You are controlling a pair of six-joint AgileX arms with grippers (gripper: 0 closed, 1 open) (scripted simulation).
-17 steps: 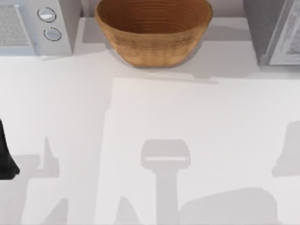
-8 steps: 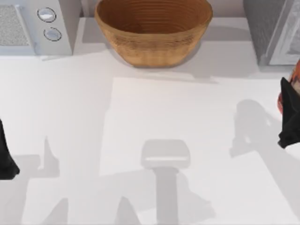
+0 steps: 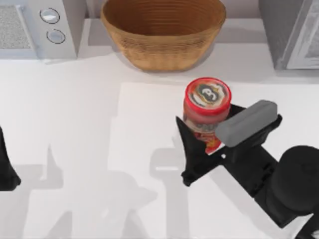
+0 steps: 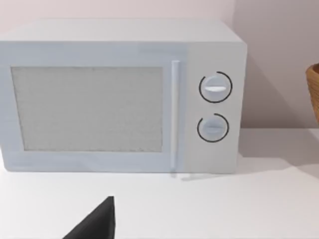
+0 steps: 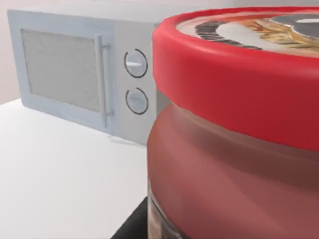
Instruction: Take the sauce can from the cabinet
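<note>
The sauce can point(image 3: 206, 95) stands upright, with a red rim, a red label and a round silvery-gold top with a dark centre mark. My right gripper point(image 3: 212, 137) is shut on its body, one dark finger point(image 3: 189, 152) on the can's left side, and holds it over the table right of centre, in front of the basket. The right wrist view has the can point(image 5: 234, 124) very close. The cabinet point(image 3: 291, 35) stands at the back right, apart from the can. My left arm point(image 3: 7, 167) is parked at the table's left edge.
A woven basket point(image 3: 162, 37) sits at the back centre, just beyond the can. A white microwave point(image 3: 35, 27) occupies the back left corner, also seen as the microwave point(image 4: 119, 94) in the left wrist view. White tabletop point(image 3: 75, 129) stretches open to the left.
My right arm came in from the table's right edge, carrying the sauce can leftward to right of centre. The left arm has stayed put.
</note>
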